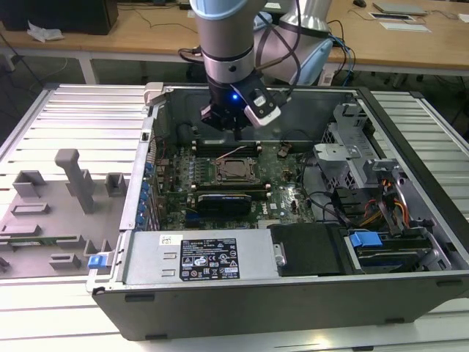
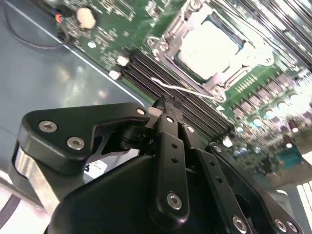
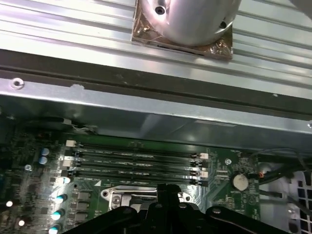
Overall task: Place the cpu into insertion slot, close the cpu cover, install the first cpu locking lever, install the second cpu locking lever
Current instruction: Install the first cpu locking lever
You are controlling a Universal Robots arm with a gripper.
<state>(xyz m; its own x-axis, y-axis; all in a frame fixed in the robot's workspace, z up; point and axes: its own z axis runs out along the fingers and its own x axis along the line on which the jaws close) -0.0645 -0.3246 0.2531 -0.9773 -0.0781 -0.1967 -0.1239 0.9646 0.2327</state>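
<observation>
A: Claw state?
B: My gripper (image 2: pixel 165 102) has its fingertips pinched together, nothing between them. It hangs over the memory slots (image 3: pixel 136 163), near a raised locking lever (image 2: pixel 183 88).
A: Chip?
B: cpu (image 2: pixel 208 45) sits in the insertion slot (image 1: pixel 217 170) — cpu cover (image 2: pixel 171 45) down around it.

No text, number or sign can be read. A black-and-white printed label (image 1: pixel 218 258) sits on the silvery power supply housing (image 1: pixel 146 265), well apart from the claw (image 1: pixel 231 135) on its near side in the exterior view, its print too small to read. The small white sticker (image 1: pixel 170 239) beside it is also illegible.
</observation>
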